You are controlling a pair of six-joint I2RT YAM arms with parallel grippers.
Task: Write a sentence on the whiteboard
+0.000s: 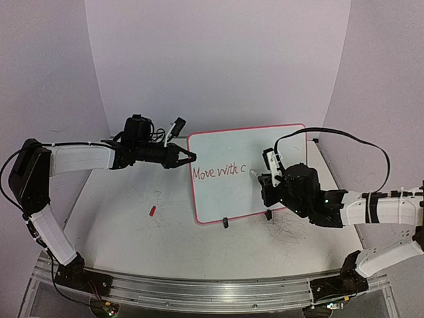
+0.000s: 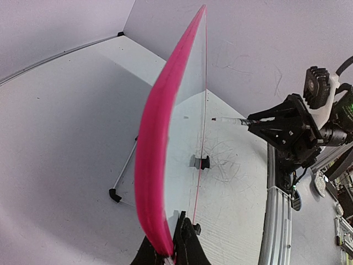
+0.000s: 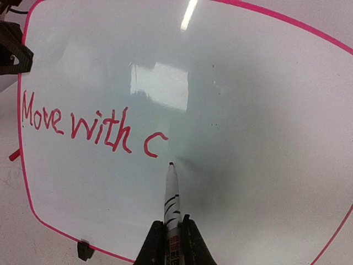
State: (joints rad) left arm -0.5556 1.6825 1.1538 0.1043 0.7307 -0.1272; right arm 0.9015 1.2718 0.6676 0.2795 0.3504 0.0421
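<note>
The whiteboard (image 1: 278, 149) stands tilted on the table, with a red rim and a glossy white face (image 3: 248, 110). The sentence (image 1: 218, 172) on it reads "Move with c" in red (image 3: 83, 124). My left gripper (image 1: 191, 158) is shut on the board's left rim (image 2: 157, 165), its jaws (image 2: 170, 255) pinching the pink edge. My right gripper (image 1: 266, 179) is shut on a white marker (image 3: 172, 193), held between the jaws (image 3: 172, 229). The marker's red tip sits just below and right of the "c". I cannot tell whether it touches the board.
A small red marker cap (image 1: 152, 211) lies on the table left of the board. Two black clip feet (image 1: 226, 222) (image 1: 268, 214) hold the board's lower edge, and a wire stand (image 2: 124, 171) props it from behind. Grey scribbles (image 1: 291, 228) mark the table near the right arm.
</note>
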